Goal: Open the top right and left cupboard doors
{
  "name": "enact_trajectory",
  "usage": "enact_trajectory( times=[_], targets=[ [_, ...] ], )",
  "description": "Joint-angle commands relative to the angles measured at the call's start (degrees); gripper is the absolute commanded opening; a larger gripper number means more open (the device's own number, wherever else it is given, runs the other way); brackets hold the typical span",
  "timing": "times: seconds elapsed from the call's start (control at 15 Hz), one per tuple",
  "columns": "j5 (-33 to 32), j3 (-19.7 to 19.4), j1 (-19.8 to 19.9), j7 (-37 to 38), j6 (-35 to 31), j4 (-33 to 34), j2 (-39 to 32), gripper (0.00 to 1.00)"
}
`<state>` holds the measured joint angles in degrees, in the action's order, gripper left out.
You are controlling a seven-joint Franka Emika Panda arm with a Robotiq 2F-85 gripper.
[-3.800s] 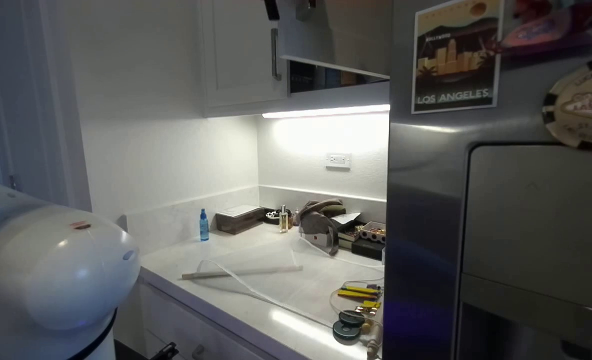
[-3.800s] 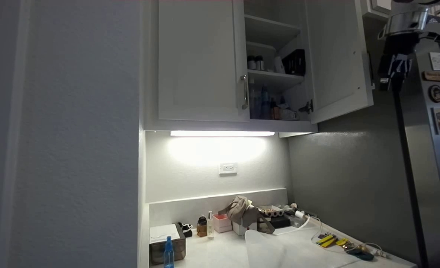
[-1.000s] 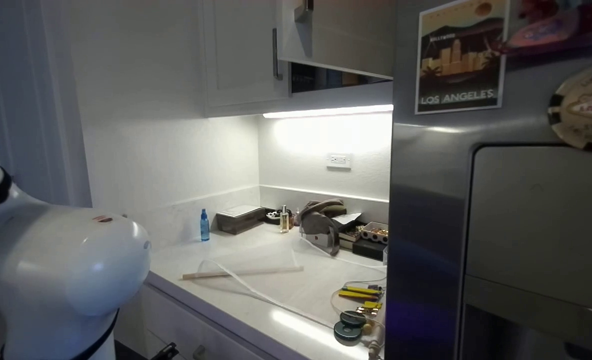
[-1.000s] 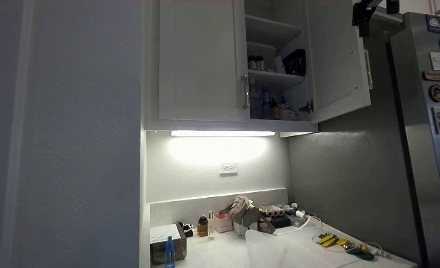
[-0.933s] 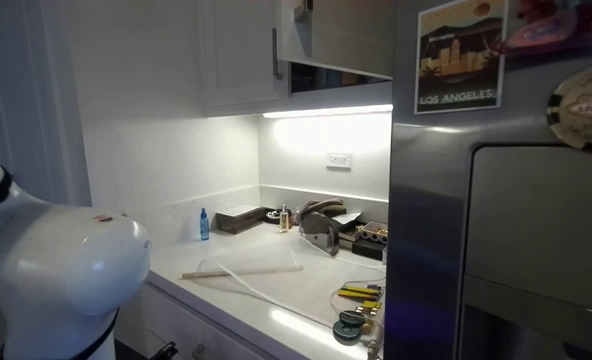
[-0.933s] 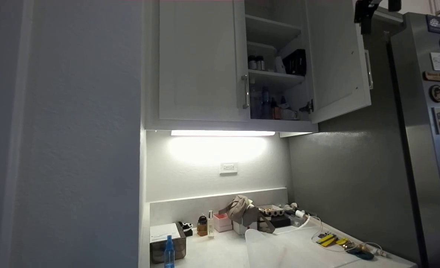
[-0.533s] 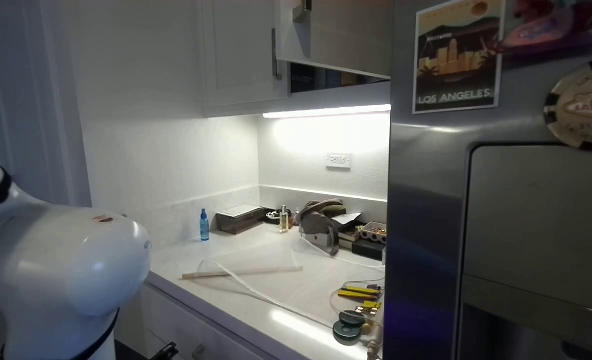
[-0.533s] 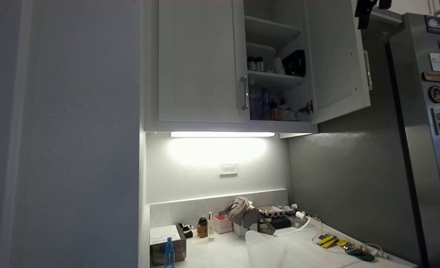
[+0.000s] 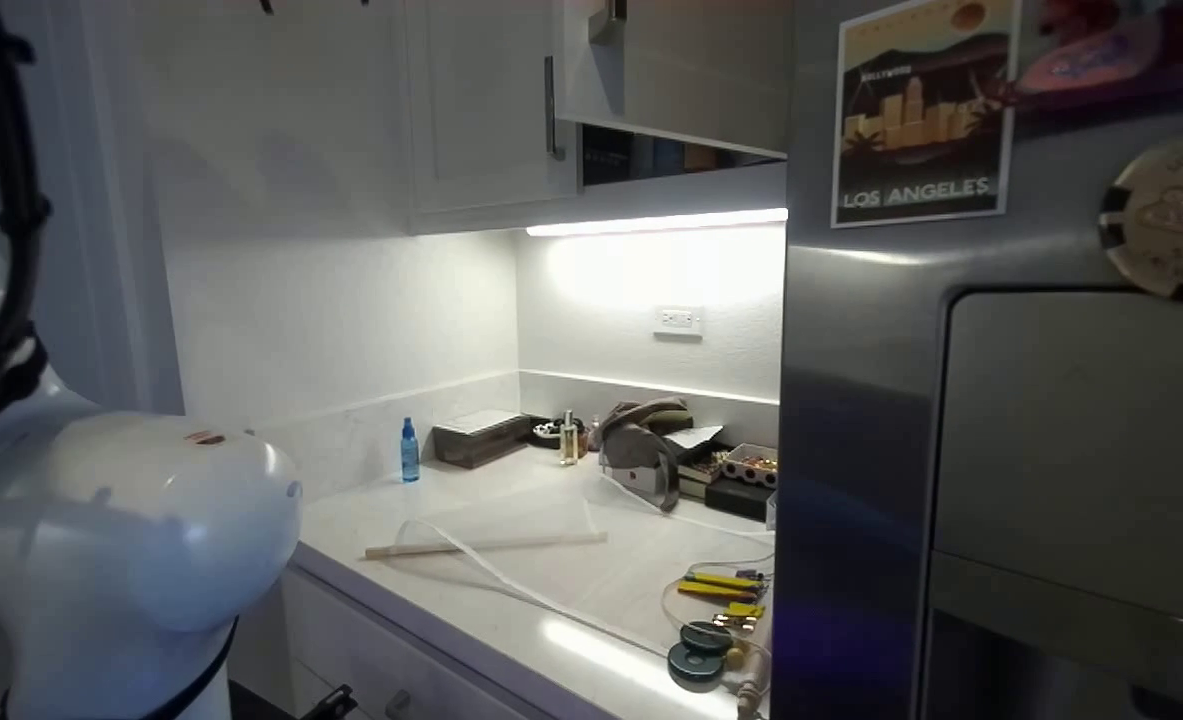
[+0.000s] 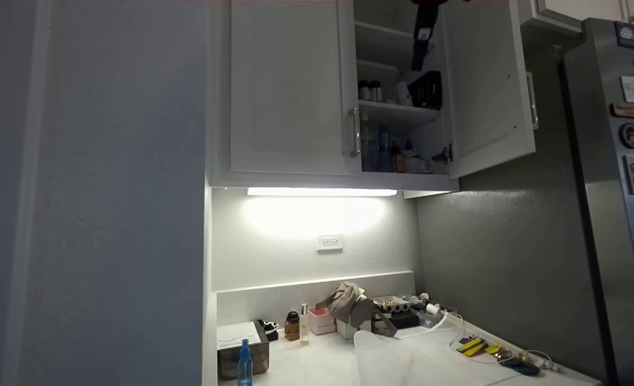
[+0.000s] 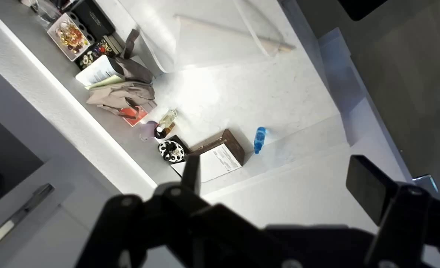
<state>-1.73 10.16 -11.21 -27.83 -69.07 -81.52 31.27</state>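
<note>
My end effector (image 11: 279, 176) has its two fingers (image 11: 366, 191) spread wide apart. In an exterior view a dark piece of it hangs from the top edge, in front of the uncovered side of the cupboard (image 10: 413, 183); I cannot tell how near it is to the shelves (image 10: 394, 110).

The right door (image 10: 485, 86) is open, swung out on the side of the fridge (image 10: 611, 225), with the right handle (image 10: 532, 101) on its outer face. The left door (image 10: 290, 91) is closed, flat in its frame, the left handle (image 10: 355, 133) upright beside the opening. The doors stand this way in both exterior views. In my wrist view the left handle lies at the lower left, apart from my fingers.

A lit strip (image 10: 322, 192) runs under the cupboard, above an outlet (image 10: 329, 243) on the wall. On the table (image 11: 298, 85), a blue bottle (image 11: 259, 139) stands upright near a brown box (image 11: 234, 145), and a paper (image 11: 220, 162) lies on that box. Toward the fridge come a clear bottle (image 9: 568, 440), standing, a grey bag (image 9: 636, 445) slumped over a white box (image 10: 351, 329), and a dotted box (image 9: 750, 466). Close to the fridge lie yellow tools (image 9: 719, 590) and two green discs (image 9: 696, 662). A rod (image 9: 481, 546) lies flat. My white arm (image 9: 171, 530) fills the lower left of the other exterior view.
</note>
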Motion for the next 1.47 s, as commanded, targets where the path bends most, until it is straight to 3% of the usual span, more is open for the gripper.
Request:
enact_trajectory(
  times=[0.0, 0.2, 0.33, 0.4, 1.0, 1.4],
  targets=[
    [-3.9, 5.6, 1.0, 11.2, -6.3, -2.7, -7.2, 1.00],
    [-9.3, 9.6, 1.3, 21.9, -10.9, -2.0, -15.7, 1.00],
    [-11.8, 10.0, 1.0, 28.9, -15.5, -3.4, -19.7, 1.00],
    [-11.5, 8.9, 0.8, 31.4, -16.2, -5.3, -17.8, 1.00],
    [-15.4, 7.0, 1.2, 51.7, -24.6, -3.2, -23.9, 1.00],
    [-21.7, 6.3, 1.9, 63.2, -29.5, -6.2, -20.5, 1.00]
  ],
)
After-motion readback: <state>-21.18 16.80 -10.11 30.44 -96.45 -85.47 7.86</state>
